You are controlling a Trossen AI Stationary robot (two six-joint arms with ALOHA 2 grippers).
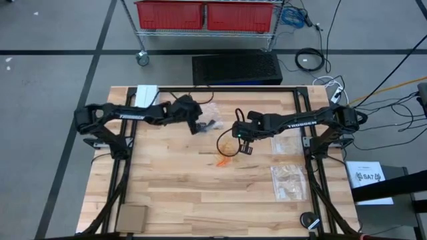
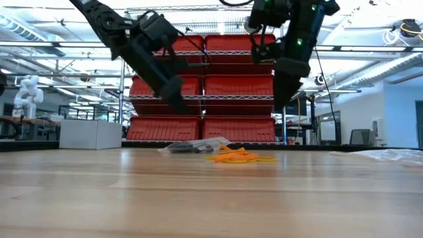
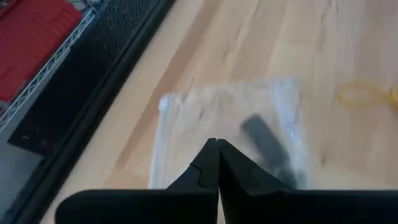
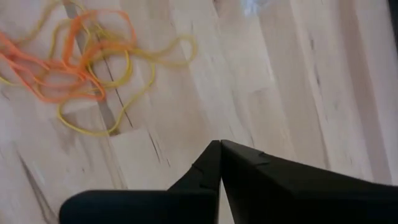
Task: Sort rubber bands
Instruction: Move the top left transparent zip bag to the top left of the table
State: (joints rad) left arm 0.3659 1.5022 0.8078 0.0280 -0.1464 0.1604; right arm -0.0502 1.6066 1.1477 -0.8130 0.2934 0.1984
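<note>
The work surface is a butcher-block table (image 1: 200, 193) of pale wooden strips, framed by black rails. It is standing on a grey floor crossed by dark lines. Beyond the far edge a black mat (image 1: 237, 68) is lying on the floor, and behind it a wire rack is carrying red bins (image 1: 207, 15). In the low view the same red bins are filling the shelving behind the table, with an open workshop hall and a white box (image 2: 90, 134) off to one side.

The rubber bands (image 1: 227, 159) are lying in a loose orange and yellow tangle near the table's centre, touching no gripper. A clear zip bag (image 3: 230, 134) holding dark contents is lying just behind them toward the far edge. Two more clear bags (image 1: 288, 181) are lying along the right side of the table. A cardboard piece (image 1: 132, 217) is resting at the near left corner.

The left gripper (image 3: 217, 149) is hanging above the clear zip bag with its fingers pressed fully together, holding nothing. The right gripper (image 4: 220, 149) is hanging over bare wood beside the rubber bands, its fingers likewise pressed together and holding nothing.

White lettering on the right arm (image 1: 300, 122) is reading "TROSSEN". A white sheet (image 1: 369, 181) beside the table is carrying large dark print that looks like "SA7".
</note>
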